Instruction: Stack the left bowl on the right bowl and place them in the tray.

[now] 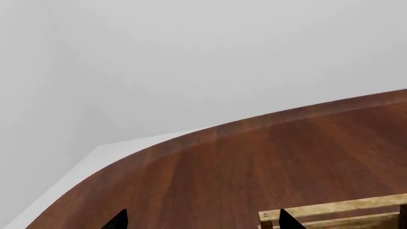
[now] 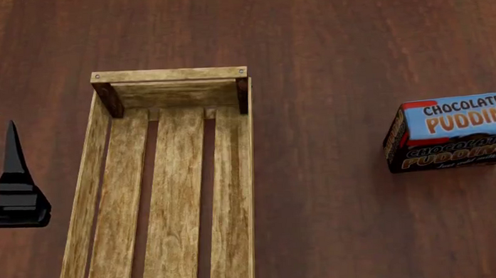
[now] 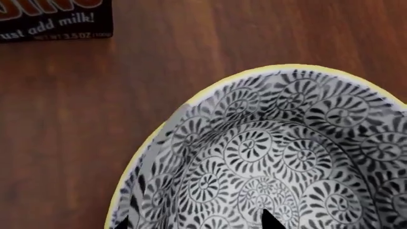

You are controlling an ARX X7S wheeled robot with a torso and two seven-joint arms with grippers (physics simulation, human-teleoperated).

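Head view: dark wood counter [image 2: 344, 40]; tray [image 2: 170, 180], long, slatted, nothing in it, at centre-left; pudding box [image 2: 453, 132] well apart toward the right edge; left gripper [image 1: 202, 220] beside the tray, jaws spread. Right wrist view: gripper [image 3: 197, 222] jaws spread over a patterned bowl [image 3: 279, 157].

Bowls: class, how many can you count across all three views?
1: a patterned, yellow-rimmed bowl under the right wrist camera, near the pudding box. Another may be out of view.

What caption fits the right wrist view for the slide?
Right gripper poised over the patterned, yellow-rimmed bowl on the wooden table, pudding box beyond.
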